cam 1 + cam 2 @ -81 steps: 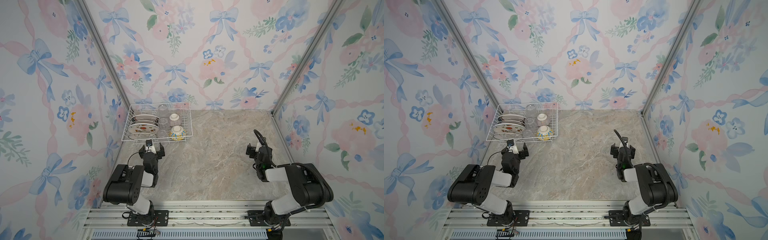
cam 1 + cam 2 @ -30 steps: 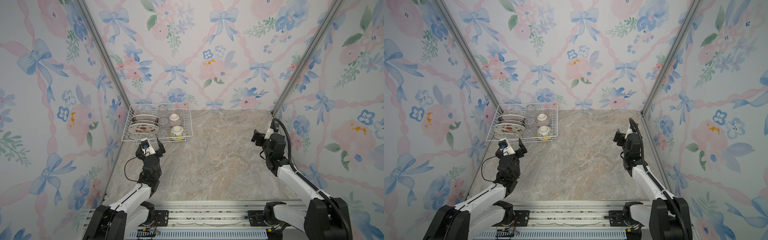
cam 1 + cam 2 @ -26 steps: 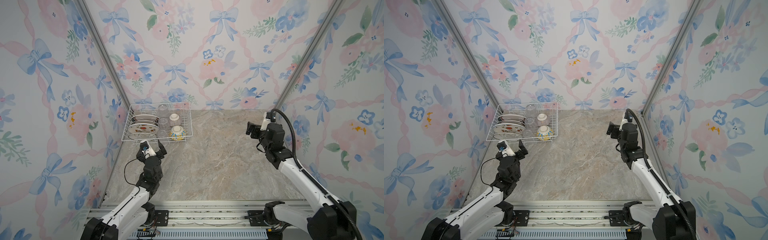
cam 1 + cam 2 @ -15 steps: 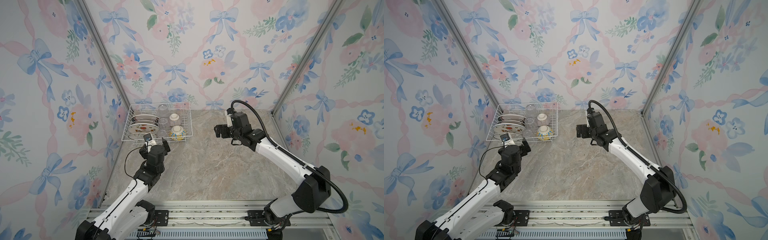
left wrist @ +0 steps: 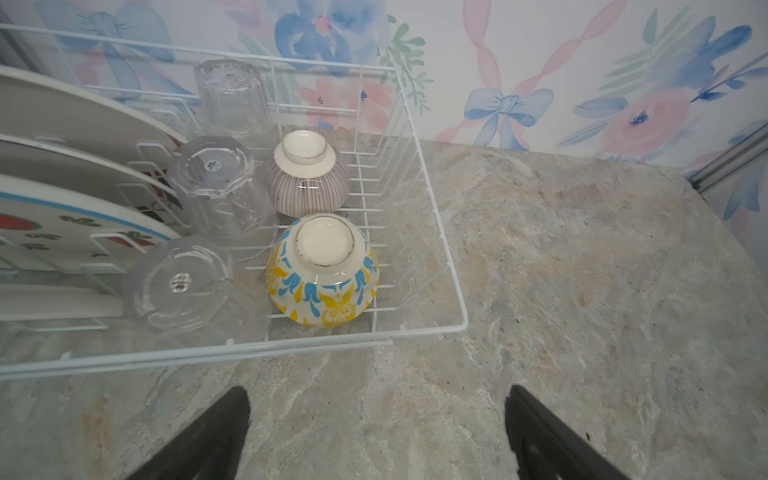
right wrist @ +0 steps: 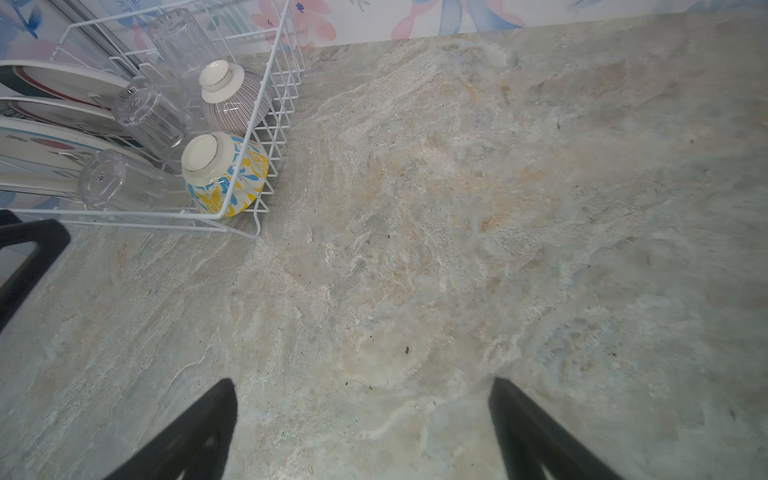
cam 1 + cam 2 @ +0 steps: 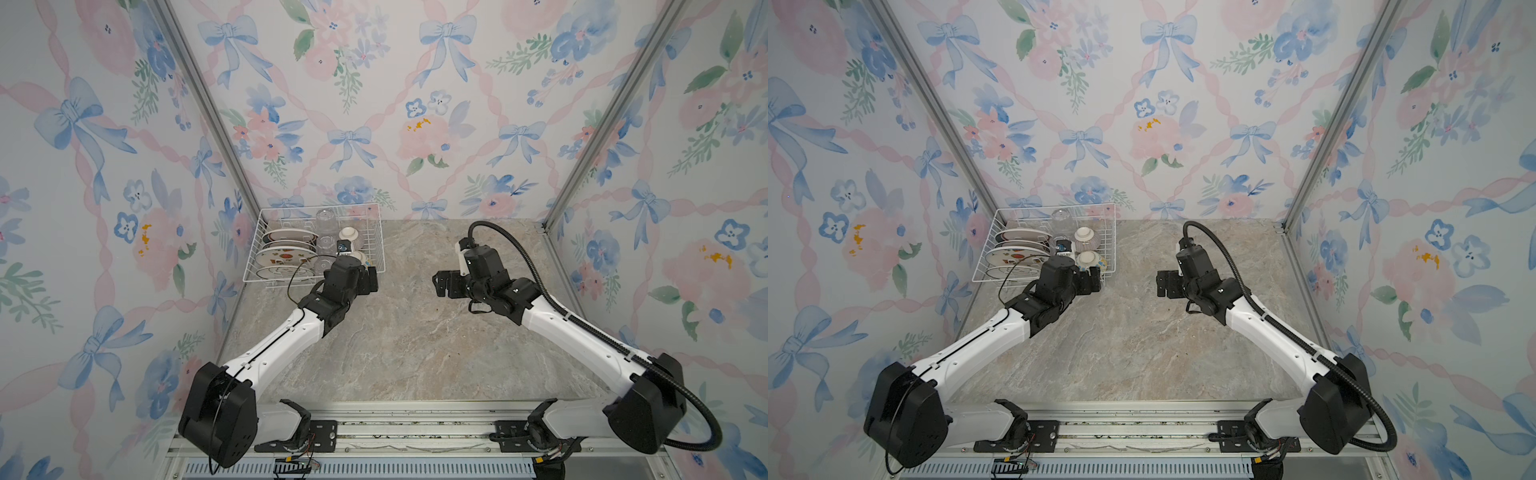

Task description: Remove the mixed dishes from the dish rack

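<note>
Both arms have been swung out from the folded posture by the rail [image 7: 374, 432]. The left gripper [image 5: 378, 415] has been brought up to the near rim of the dish rack [image 5: 436, 232], and the right gripper [image 6: 361, 399] has been carried to the middle of the table [image 6: 457, 249], well apart from the rack. Both sets of jaws are spread wide and nothing is held.

All the mixed dishes [image 7: 286, 259] are seen inside the rack, which is set at the far left corner of the table; none has been unloaded yet. The step in hand is judged to be a reach by the left gripper for the yellow-blue bowl [image 5: 322, 270], which is set upside down in the rack's near right corner. The near rim should first be cleared from above. The jaws can then be lowered over the bowl's raised foot or its glazed flank, which is likely to be slippery. A straight lift is advised until the rim wire is passed.

Little room is left for the jaws. The rack's side wires stand just beside the bowl, and a clear glass cup [image 5: 183, 286] is set just beside it on the other flank. Behind these, a second cup [image 5: 212, 183] and the purple-striped bowl [image 5: 307, 183], also inverted, are placed, then a third cup [image 5: 230, 95]. The plates [image 5: 62, 232] are held on edge in the dividers farther left.
</note>
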`<state>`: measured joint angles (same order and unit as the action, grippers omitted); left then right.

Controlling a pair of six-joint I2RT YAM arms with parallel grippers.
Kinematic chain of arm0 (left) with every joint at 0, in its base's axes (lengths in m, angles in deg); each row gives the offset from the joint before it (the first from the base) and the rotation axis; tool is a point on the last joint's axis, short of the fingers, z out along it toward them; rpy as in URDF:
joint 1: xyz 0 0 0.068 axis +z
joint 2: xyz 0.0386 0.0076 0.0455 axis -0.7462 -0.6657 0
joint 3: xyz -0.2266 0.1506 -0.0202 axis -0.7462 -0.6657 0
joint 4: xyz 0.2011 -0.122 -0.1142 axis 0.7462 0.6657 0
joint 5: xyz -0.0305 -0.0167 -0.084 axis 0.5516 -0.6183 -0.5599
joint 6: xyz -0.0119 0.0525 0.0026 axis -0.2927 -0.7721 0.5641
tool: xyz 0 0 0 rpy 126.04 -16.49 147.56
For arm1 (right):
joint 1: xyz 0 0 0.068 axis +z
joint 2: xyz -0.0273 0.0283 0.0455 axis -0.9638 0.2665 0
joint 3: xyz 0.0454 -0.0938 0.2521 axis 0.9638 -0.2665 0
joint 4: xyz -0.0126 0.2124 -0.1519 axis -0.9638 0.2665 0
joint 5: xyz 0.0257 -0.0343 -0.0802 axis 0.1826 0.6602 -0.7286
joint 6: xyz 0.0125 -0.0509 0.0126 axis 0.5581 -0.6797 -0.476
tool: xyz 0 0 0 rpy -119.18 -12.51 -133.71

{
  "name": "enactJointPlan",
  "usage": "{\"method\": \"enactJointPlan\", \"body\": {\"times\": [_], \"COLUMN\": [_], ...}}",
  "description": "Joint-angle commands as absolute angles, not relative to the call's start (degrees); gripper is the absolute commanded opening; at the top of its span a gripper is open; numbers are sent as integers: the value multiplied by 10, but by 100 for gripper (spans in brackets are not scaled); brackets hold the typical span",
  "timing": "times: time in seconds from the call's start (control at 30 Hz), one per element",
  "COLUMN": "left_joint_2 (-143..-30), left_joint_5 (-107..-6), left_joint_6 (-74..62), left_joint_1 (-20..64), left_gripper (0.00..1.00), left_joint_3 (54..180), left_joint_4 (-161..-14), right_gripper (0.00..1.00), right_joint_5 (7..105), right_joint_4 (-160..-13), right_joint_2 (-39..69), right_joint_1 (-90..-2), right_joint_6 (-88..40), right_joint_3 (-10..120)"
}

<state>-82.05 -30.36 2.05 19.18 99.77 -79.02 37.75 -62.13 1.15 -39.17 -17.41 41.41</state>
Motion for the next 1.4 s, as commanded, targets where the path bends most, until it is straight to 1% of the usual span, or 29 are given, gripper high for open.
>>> {"method": "enactJointPlan", "body": {"times": [0.0, 0.07, 0.23, 0.3, 0.43, 0.47, 0.67, 0.7, 0.77, 0.83, 0.97, 1.0, 1.13, 1.37], "left_joint_2": [-877, -919, -1032, -1069, -1129, -1146, -1206, -1212, -1221, -1224, -1217, -1213, -1200, -1213], "left_joint_5": [-330, -328, -319, -308, -298, -295, -282, -277, -273, -275, -287, -295, -314, -359], "left_joint_6": [18, 23, 28, 28, 29, 30, 36, 36, 37, 37, 50, 56, 67, 111], "left_joint_1": [177, 173, 163, 157, 153, 152, 145, 142, 138, 133, 115, 108, 62, -25], "left_gripper": [95, 94, 87, 85, 78, 75, 47, 40, 31, 27, 7, 5, 6, 3], "left_joint_3": [1043, 1068, 1140, 1168, 1214, 1227, 1266, 1270, 1277, 1281, 1278, 1276, 1272, 1303], "left_joint_4": [-780, -782, -781, -781, -773, -767, -742, -738, -732, -727, -721, -722, -722, -723], "right_gripper": [97, 97, 97, 97, 97, 97, 97, 97, 97, 97, 97, 97, 97, 97], "right_joint_5": [325, 302, 232, 218, 201, 192, 148, 143, 136, 132, 126, 125, 122, 108], "right_joint_4": [-588, -570, -502, -478, -437, -424, -366, -360, -349, -342, -332, -331, -321, -283], "right_joint_2": [-65, -113, -212, -248, -305, -320, -387, -395, -407, -414, -424, -427, -443, -490], "right_joint_1": [-376, -359, -302, -283, -267, -266, -266, -266, -266, -266, -266, -267, -267, -269], "right_joint_6": [-152, -144, -110, -96, -75, -71, -70, -73, -78, -82, -85, -85, -84, -70], "right_joint_3": [376, 349, 293, 272, 242, 236, 225, 226, 228, 229, 230, 230, 231, 241]}}
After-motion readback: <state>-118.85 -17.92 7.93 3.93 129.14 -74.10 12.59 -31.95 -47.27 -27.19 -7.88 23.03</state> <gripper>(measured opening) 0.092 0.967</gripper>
